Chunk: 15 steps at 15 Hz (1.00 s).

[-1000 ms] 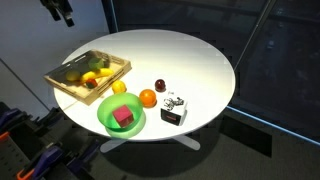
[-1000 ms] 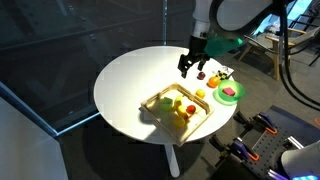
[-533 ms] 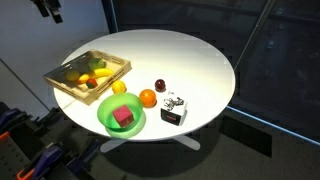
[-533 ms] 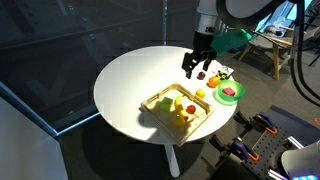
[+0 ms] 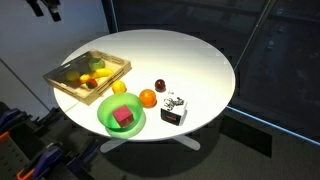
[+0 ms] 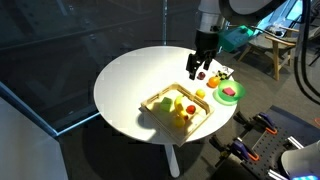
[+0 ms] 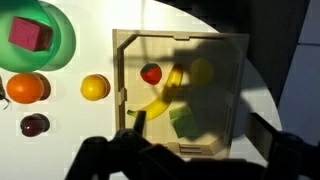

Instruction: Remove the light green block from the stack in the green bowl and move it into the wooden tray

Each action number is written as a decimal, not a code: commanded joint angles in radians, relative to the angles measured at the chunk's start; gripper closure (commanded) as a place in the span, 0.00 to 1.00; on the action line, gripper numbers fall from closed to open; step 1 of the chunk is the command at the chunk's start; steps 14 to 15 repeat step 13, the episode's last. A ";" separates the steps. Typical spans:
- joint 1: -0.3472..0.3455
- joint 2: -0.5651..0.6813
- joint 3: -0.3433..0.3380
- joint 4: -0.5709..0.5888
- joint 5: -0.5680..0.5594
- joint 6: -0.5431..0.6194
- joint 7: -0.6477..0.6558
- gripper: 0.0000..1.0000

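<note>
bowl point(image 7: 66, 40): green, far left in the wrist view; only a red block point(image 7: 30, 35) showing inside, no stack and no green piece on top.
fruit: orange point(image 7: 25, 88), plum point(image 7: 35, 125) and lemon point(image 7: 95, 87) on the worktop point(image 7: 95, 25), between bowl and tray.
tray point(image 7: 180, 36): wooden, middle of the wrist view; holding a banana point(image 7: 165, 98), a red piece point(image 7: 150, 73) and a greenish square in shadow.
light green block point(image 7: 187, 122): judged to be that shadowed square, inside the tray by its lower wall; colour hard to confirm.
claw point(image 6: 199, 70): released, jaws apart, nothing between them; hanging well above the tray.
key relation: block about straight beneath the claw and well apart from it; bowl off to the left.
task: judged not done; a grasp still called for.
</note>
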 commanded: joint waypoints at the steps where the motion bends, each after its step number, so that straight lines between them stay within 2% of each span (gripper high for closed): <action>1: -0.022 -0.028 0.008 -0.003 0.021 -0.040 -0.062 0.00; 2: -0.022 -0.002 0.020 0.001 0.004 -0.011 -0.024 0.00; 15: -0.023 -0.003 0.020 0.001 0.004 -0.014 -0.032 0.00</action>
